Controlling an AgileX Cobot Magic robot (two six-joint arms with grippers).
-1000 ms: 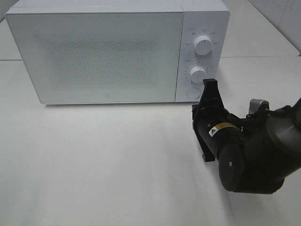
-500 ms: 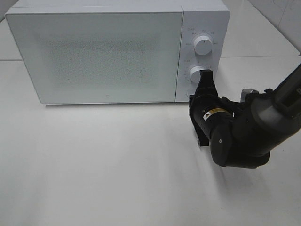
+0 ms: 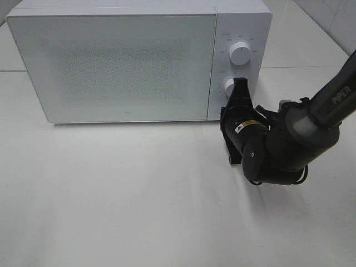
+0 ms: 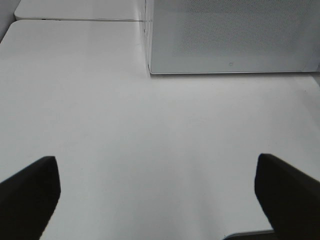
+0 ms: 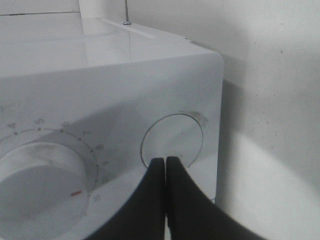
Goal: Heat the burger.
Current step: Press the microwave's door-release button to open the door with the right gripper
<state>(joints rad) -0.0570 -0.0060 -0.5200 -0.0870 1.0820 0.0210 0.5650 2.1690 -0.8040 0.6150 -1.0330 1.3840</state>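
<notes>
The burger is out of view in every frame. The white microwave [image 3: 111, 61] stands at the back of the table with its door closed. My right gripper [image 3: 236, 95] is shut and empty, its tips against the microwave's control panel below the lower knob [image 3: 228, 86]. In the right wrist view the closed fingertips [image 5: 165, 161] touch the lower edge of the round button [image 5: 172, 137], beside the lower knob [image 5: 40, 175]. My left gripper [image 4: 160, 200] is open and empty over bare table, well back from the microwave's front corner [image 4: 150, 65].
The upper knob [image 3: 240, 53] sits above the lower one on the panel. The right arm [image 3: 289, 144] lies low over the table in front of the microwave's right end. The white tabletop [image 3: 111, 194] spreads in front of the door.
My right gripper has moved left and forward toward the microwave's panel, and its tips now cover the round button. The microwave has not moved.
</notes>
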